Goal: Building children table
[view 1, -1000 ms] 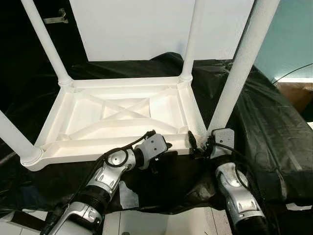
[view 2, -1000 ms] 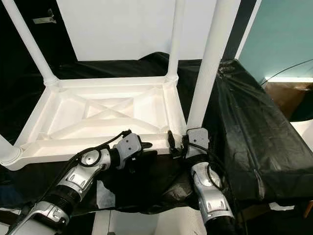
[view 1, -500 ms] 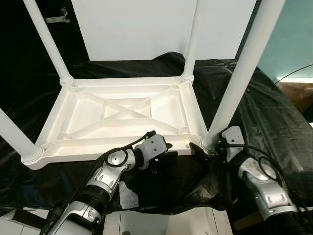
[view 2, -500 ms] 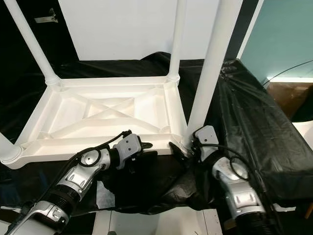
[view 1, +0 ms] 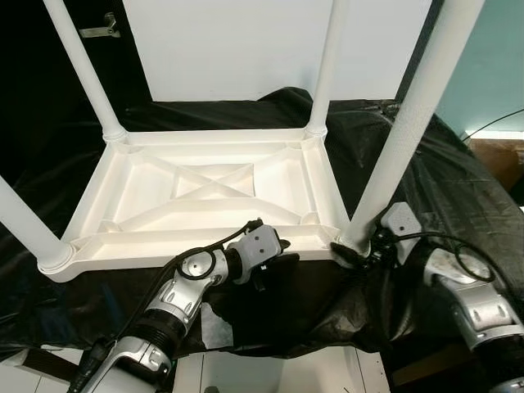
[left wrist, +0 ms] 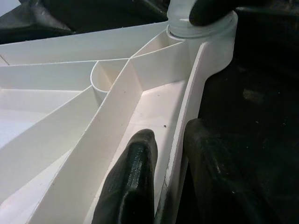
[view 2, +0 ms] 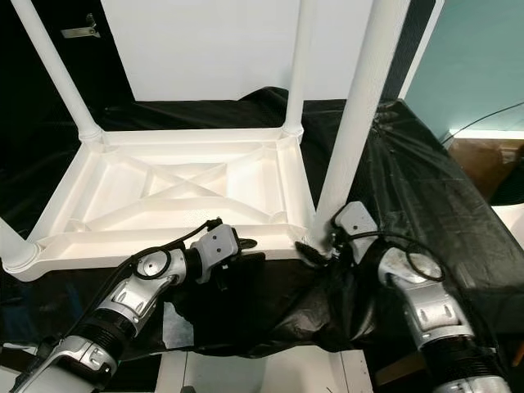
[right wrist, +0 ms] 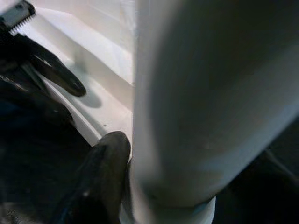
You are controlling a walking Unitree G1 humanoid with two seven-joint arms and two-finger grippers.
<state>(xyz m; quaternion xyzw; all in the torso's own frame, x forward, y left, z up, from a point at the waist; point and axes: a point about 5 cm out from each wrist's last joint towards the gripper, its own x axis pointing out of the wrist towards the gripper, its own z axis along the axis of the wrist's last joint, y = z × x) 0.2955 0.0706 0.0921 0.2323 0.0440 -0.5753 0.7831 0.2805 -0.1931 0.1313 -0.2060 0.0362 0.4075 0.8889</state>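
Black plastic sheeting (view 1: 458,196) covers the work surface, and the white children's table (view 1: 205,192) lies upside down on it at the centre of the head views, its four legs pointing up. Nearest, at 6 o'clock, the left gripper (left wrist: 163,186) pinches the table's near rim (view 1: 196,241), one finger (left wrist: 133,177) inside the frame and the other outside. At 4 o'clock the right gripper (view 1: 354,250) is closed around the foot of the near right leg (view 1: 405,123), a finger (right wrist: 100,172) pressed against it where it meets the corner socket. Farther off, toward 12 o'clock, a white panel (view 1: 270,45) stands behind the far legs.
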